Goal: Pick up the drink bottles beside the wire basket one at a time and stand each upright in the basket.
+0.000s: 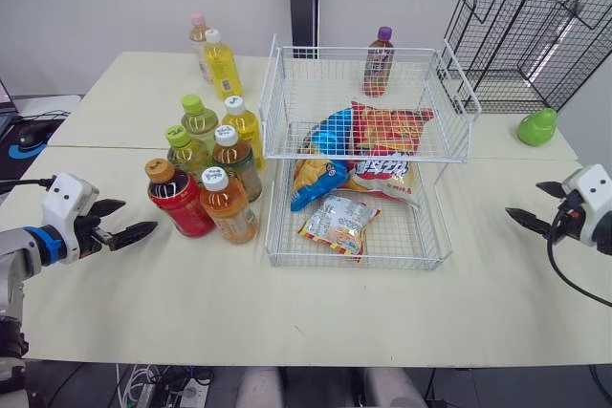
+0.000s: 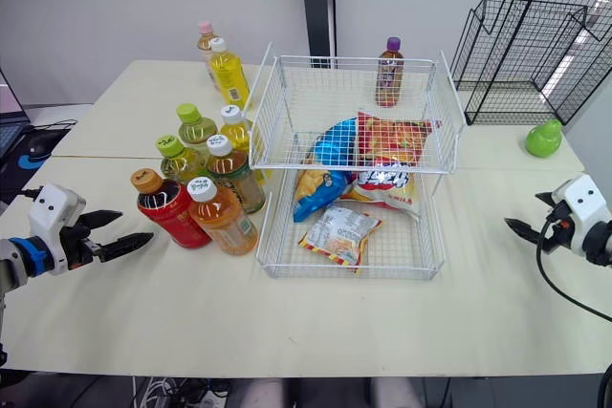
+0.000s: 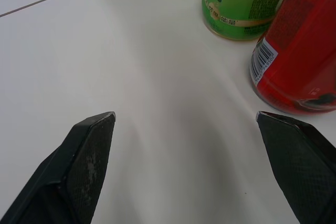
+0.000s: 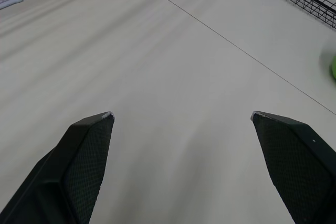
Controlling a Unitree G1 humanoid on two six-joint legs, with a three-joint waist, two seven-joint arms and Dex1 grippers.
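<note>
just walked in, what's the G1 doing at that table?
Nothing is gripped right now. The left end effector hangs open above the table, close to the red bottle without touching it. The right end effector is open too, well off to the basket's other side. Eight drink bottles stand beside the wire basket. A purple-capped bottle appears to stand behind the basket, which holds snack bags.
</note>
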